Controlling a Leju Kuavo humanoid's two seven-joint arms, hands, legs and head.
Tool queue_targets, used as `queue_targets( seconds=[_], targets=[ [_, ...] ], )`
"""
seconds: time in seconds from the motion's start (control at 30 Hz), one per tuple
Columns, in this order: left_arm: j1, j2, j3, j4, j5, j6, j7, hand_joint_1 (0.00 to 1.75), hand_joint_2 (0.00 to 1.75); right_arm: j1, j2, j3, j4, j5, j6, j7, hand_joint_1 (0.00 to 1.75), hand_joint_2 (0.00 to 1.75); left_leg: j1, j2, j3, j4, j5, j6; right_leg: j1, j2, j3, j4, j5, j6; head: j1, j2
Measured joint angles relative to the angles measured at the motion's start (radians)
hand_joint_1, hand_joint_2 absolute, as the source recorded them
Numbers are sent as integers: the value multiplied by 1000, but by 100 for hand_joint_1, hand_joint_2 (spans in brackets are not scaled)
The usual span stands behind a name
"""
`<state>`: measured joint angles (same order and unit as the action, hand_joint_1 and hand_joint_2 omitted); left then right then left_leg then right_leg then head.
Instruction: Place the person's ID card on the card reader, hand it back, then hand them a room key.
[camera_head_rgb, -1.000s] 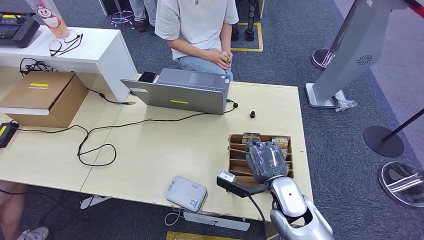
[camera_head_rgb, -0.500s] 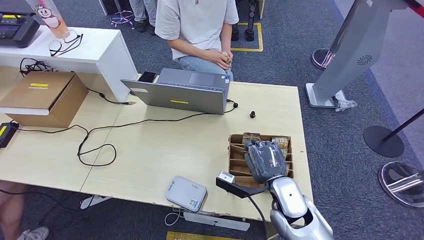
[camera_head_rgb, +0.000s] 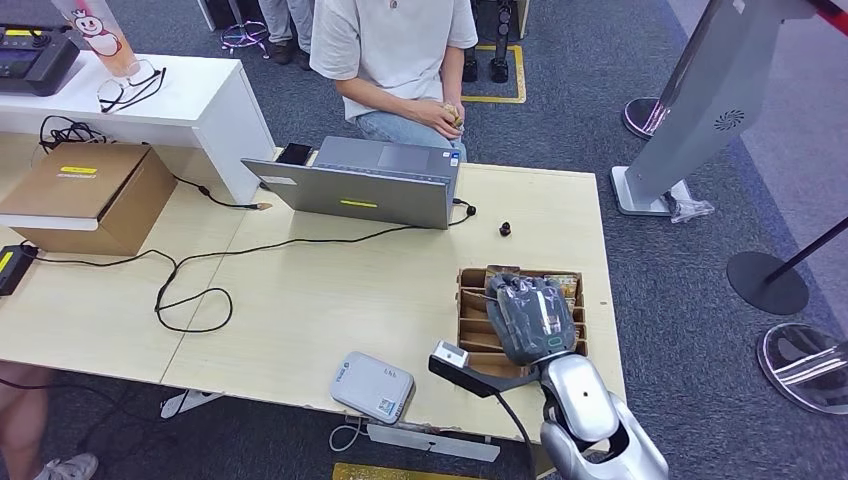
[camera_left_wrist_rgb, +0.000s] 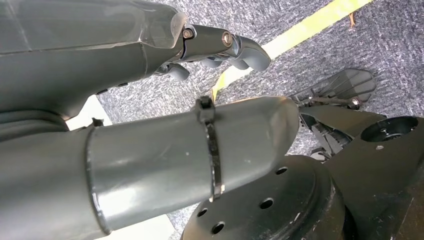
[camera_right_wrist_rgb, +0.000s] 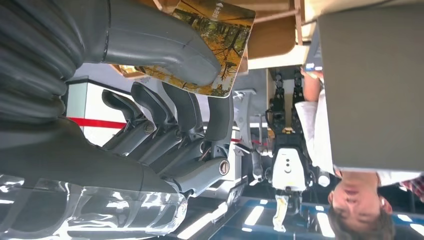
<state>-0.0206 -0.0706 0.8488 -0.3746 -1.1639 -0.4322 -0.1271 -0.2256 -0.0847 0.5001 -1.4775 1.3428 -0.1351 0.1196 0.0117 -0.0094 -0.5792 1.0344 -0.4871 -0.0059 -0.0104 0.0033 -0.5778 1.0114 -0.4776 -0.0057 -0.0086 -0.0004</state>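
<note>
Since our right hand (camera_head_rgb: 533, 320) is over the brown slotted cardboard card holder (camera_head_rgb: 478, 318) on the pale wooden desk (camera_head_rgb: 330, 290), we judge the ID steps done and the room-key handover still ahead. The grey rounded card reader (camera_head_rgb: 372, 386) lies bare near the desk's front edge. In the right wrist view, our thumb and fingers (camera_right_wrist_rgb: 192, 112) pinch a card printed with autumn trees (camera_right_wrist_rgb: 225, 30), likely the room key, beside the holder's slots. Our left hand (camera_left_wrist_rgb: 220, 47) hangs above carpet, fingers open, holding nothing.
</note>
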Motion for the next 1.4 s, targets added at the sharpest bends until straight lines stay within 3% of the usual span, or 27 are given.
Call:
queue_targets(
  seconds=[0.8,1.4],
  targets=[
    [1,-2,-1,0,-2,-2,-3,0,0,17,0,0,-64,-29,-65,-45,175,175,0,0,0,0,0,0,0,0,0,0,0,0,0,0],
    [-18,-1,-48,11,-10,16,0,0,0,38,1,-29,-87,-56,-271,-135,175,175,0,0,0,0,0,0,0,0,0,0,0,0,0,0]
  ],
)
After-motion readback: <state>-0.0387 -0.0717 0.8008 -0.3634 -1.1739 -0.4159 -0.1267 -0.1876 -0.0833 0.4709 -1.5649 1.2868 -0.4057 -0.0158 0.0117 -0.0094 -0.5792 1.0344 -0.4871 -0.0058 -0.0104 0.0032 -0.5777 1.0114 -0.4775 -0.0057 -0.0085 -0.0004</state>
